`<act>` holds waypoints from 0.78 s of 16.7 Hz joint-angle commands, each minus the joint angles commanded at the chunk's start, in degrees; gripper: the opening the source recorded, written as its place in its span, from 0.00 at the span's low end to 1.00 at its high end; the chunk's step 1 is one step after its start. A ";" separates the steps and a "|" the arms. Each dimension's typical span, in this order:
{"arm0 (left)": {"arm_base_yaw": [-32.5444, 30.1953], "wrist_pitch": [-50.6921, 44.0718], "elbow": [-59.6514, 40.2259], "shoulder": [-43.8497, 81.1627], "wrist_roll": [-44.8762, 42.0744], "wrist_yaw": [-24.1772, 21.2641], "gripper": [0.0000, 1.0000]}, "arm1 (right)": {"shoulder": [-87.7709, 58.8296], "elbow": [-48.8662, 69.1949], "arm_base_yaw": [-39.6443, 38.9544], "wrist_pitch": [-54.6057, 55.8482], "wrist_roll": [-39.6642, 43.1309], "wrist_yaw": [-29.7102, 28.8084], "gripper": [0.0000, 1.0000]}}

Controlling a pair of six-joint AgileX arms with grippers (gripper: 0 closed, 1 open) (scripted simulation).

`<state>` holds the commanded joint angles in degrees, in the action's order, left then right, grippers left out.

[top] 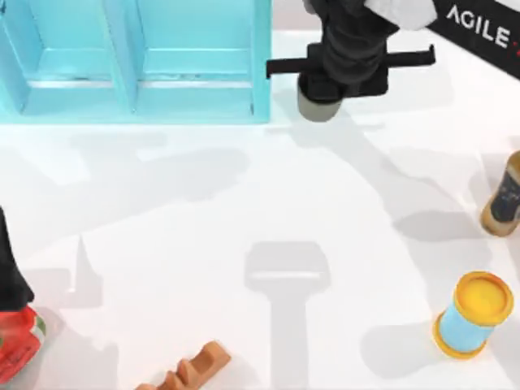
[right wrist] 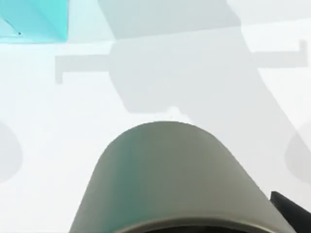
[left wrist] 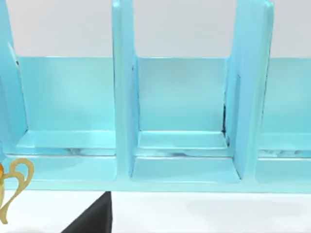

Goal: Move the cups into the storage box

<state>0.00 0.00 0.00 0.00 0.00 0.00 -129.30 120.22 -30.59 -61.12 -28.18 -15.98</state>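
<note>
Right gripper (top: pixel 325 96) is seen in the top view just beside the right-hand wall of the storage box (top: pixel 262 61), outside it. The olive-grey cup (top: pixel 319 106) is held in its fingers, base hanging below them, lifted off the table (top: pixel 244 203); in the right wrist view the cup (right wrist: pixel 170 179) sits directly under the fingers with the box corner (right wrist: pixel 34 19) well off to the side.

The blue tub with the yellow lid is at the lower right of the top view. The left arm (top: pixel 12 276) is parked at the table's left edge; the state of its fingers cannot be told. Its wrist view faces the box dividers (left wrist: pixel 124 97) and empty compartments.

Risks, as judged:
- Cup is not yet over any compartment. If released here, it would drop on the table outside the box.
- Wall is close beside the fingers. If the cup is carried across too low, the rim could be clipped and the cup knocked loose.
- Dividers are narrow-spaced; an off-centre drop could catch a divider top and tip.
</note>
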 joint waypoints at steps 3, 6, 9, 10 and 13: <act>0.00 0.00 0.00 0.00 0.00 0.00 1.00 | 4.17 -4.32 11.97 -3.32 11.30 2.89 0.00; 0.00 0.00 0.00 0.00 0.00 0.00 1.00 | 9.51 -9.69 26.79 -6.95 25.19 6.32 0.00; 0.00 0.00 0.00 0.00 0.00 0.00 1.00 | 15.35 -15.47 41.66 -10.38 39.38 9.82 0.00; 0.00 0.00 0.00 0.00 0.00 0.00 1.00 | 17.23 -17.33 46.06 -11.40 43.65 10.91 0.00; 0.00 0.00 0.00 0.00 0.00 0.00 1.00 | 22.09 -22.09 55.91 -13.84 53.44 13.72 0.00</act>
<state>0.00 0.00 0.00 0.00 0.00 0.00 -107.21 98.13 25.31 -74.96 25.26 -2.25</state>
